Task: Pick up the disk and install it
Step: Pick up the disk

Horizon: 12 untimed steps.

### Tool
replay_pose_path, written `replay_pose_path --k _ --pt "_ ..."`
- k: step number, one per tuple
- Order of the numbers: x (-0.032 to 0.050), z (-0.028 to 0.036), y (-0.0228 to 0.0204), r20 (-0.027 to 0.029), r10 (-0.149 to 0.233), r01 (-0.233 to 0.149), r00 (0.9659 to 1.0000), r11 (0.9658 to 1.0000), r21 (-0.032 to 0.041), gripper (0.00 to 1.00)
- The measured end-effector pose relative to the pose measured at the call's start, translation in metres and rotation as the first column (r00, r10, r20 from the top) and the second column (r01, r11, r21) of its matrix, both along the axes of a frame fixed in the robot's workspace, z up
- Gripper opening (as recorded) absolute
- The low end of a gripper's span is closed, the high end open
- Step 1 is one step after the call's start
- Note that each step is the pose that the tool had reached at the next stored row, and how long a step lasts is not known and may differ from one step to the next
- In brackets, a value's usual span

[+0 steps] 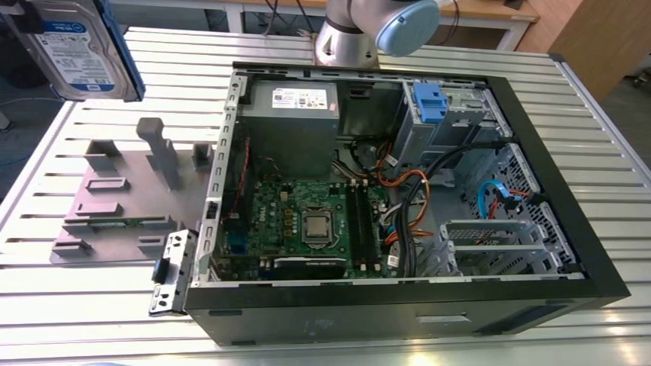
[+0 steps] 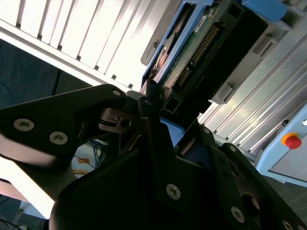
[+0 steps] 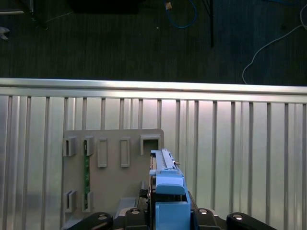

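Observation:
The disk (image 1: 76,49), a silver drive with a blue-and-white label and blue rails, hangs high in the air at the exterior view's far left, above the slatted table. The first wrist view shows the disk (image 3: 168,184) edge-on, blue rail toward the camera, above the grey holder plate (image 3: 112,167). My gripper (image 3: 170,215) is shut on it, with a black finger on each side. In the second wrist view the disk (image 2: 192,48) sticks out past the black finger linkages of the gripper (image 2: 156,120), its connector edge and green board showing.
An open computer case (image 1: 569,252) lies on the slatted metal table (image 1: 102,305), with a motherboard, cables, a grey power supply (image 1: 295,103) and a drive bay with a blue latch (image 1: 429,103). The grey holder plate (image 1: 122,198) with upright posts lies beside the case on the exterior view's left.

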<state>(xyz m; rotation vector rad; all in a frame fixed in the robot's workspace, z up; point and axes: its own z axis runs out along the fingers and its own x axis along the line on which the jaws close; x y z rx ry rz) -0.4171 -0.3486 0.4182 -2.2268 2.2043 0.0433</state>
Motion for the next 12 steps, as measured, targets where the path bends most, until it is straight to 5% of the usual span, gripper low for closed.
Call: replay_pose_path --k 12 --pt "0.0000 0.0022 0.0000 0.0000 0.000 0.000 1.0000 1.0000 0.0000 0.36"
